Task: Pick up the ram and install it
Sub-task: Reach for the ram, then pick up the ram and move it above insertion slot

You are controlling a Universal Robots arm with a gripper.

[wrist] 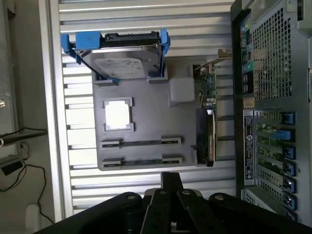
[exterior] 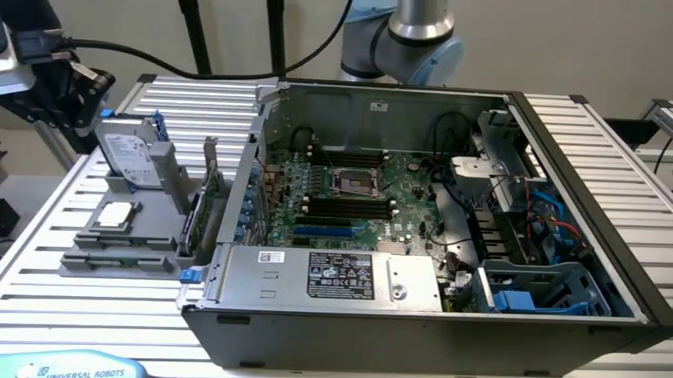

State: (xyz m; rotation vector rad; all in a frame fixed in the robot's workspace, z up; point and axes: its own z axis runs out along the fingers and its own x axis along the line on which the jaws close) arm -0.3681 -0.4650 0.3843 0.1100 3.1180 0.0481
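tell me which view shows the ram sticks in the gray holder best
The wrist view: it looks straight down on both ram sticks, lying parallel in slots of the gray holder, full length visible. The exterior view shows them at a shallow angle, at the holder's near end.

Grey parts tray (wrist: 146, 105), blue-framed silver hard drive (wrist: 122, 66), whitish processor chip (wrist: 117, 114), dark ram sticks (wrist: 141, 142), green motherboard (exterior: 347, 197), black computer case (exterior: 421, 331), blue-grey drive cage (exterior: 547, 283), ribbed pale silver table (wrist: 146, 19).
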